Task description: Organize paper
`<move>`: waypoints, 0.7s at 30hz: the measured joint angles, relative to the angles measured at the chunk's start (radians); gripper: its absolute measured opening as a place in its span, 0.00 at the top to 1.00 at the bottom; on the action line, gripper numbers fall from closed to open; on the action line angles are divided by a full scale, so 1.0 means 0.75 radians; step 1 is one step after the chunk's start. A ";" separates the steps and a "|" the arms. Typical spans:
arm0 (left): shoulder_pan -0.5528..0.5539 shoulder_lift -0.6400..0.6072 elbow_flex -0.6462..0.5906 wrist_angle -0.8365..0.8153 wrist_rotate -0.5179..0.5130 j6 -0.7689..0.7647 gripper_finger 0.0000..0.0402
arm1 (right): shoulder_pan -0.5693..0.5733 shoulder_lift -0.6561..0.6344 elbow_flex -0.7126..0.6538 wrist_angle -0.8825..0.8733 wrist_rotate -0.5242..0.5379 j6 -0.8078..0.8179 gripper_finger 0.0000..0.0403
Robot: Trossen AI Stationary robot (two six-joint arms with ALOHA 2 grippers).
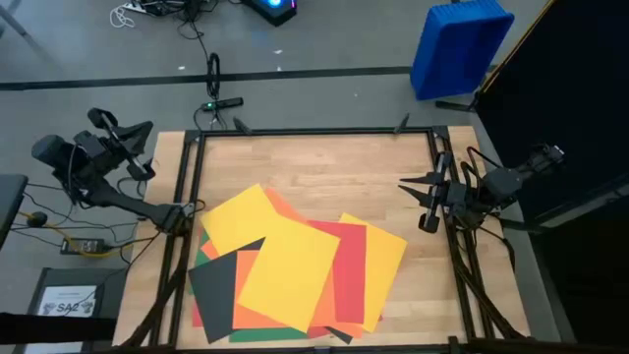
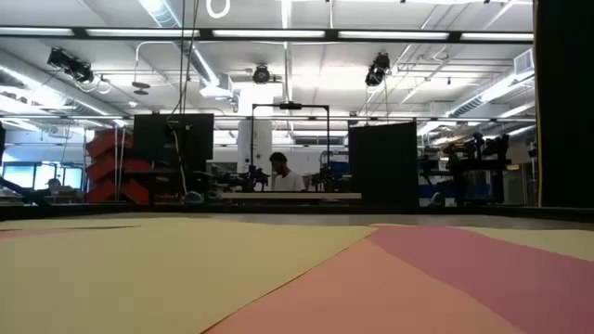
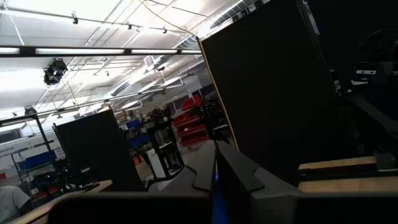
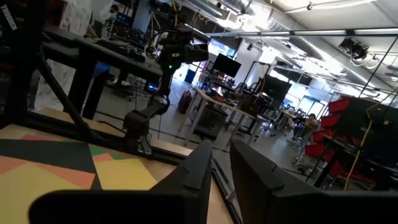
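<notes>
Nearest me in the high view, the paper (image 1: pixel 295 270) lay in a loose overlapping heap on the front half of the wooden desk (image 1: pixel 324 162), spread from about the 7 o'clock corner across to 4 o'clock. A large yellow sheet (image 1: pixel 287 275) sat on top at the middle, tilted, with a dark grey sheet (image 1: pixel 218 285) beside it toward 8 o'clock, a red sheet (image 1: pixel 349 258) and another yellow one (image 1: pixel 385 258) showing toward 3 o'clock, and orange and green edges poking out underneath. In the low view the sheets (image 2: pixel 186 269) filled the foreground, pale yellow beside pinkish red.

Neither arm touched the heap. The right gripper (image 1: pixel 430 202) hung at the 3 o'clock edge of the desk, over the black frame rail (image 1: pixel 314 132), pointing inward; its fingers (image 4: pixel 199 168) stood slightly apart with nothing between them, released. The left gripper (image 1: pixel 133 147) was parked off the desk at about 10 o'clock, well apart from the paper. From its own wrist view I saw its fingers (image 3: pixel 233 171) drawn close together and holding nothing.

Off the desk at 7 o'clock lay a small white printed sheet (image 1: pixel 67 301). Farther out, a blue bin (image 1: pixel 458 44) stood on the floor at about 1 o'clock. Beyond the desk, in the low view, a person (image 2: pixel 281 173) sat at a bench in the workshop.
</notes>
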 joint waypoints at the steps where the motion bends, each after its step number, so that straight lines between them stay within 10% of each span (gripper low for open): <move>1: 0.000 0.000 -0.001 0.000 0.000 0.000 1.00 | 0.000 0.000 0.000 0.000 0.000 0.000 0.90; 21: -0.001 0.000 0.000 0.000 0.000 0.000 1.00 | 0.000 0.000 0.000 0.000 0.000 0.000 0.93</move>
